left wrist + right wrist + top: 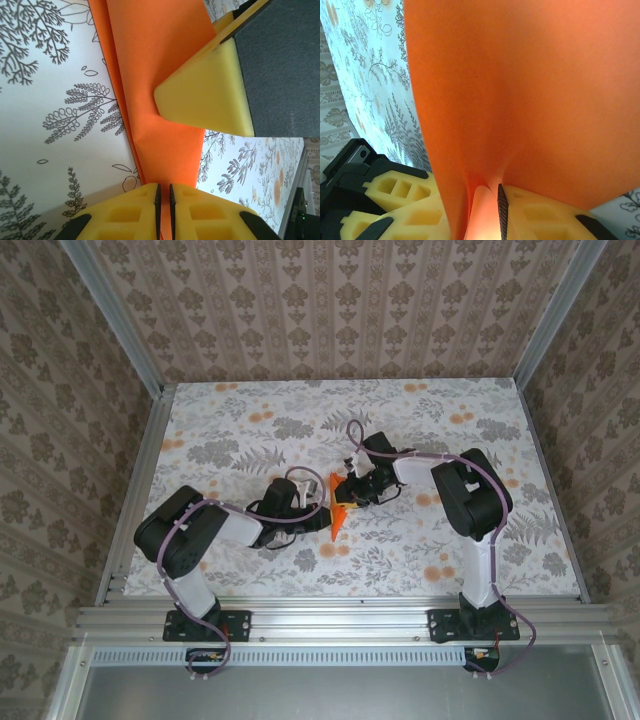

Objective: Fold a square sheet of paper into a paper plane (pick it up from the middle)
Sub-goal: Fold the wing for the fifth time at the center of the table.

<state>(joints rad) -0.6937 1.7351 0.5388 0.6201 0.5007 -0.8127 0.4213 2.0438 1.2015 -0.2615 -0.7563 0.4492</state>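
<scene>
hidden: bright orange folded sheet of paper (520,75) covers most of right gripper (487,195), its fingers are partly open | left gripper (164,189): yellow fingers (200,207) slightly open over paper edge | paper location: mid floral-print tabletop (250,440), between both grippers

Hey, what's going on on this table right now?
Two robot arms meet over the middle of the table, working on a folded orange paper. The left tool is slightly open over one edge, beside layered creases. The right tool has the sheet between its fingers from the other side; how firmly it grips is unclear. The folding looks partway done.
</scene>
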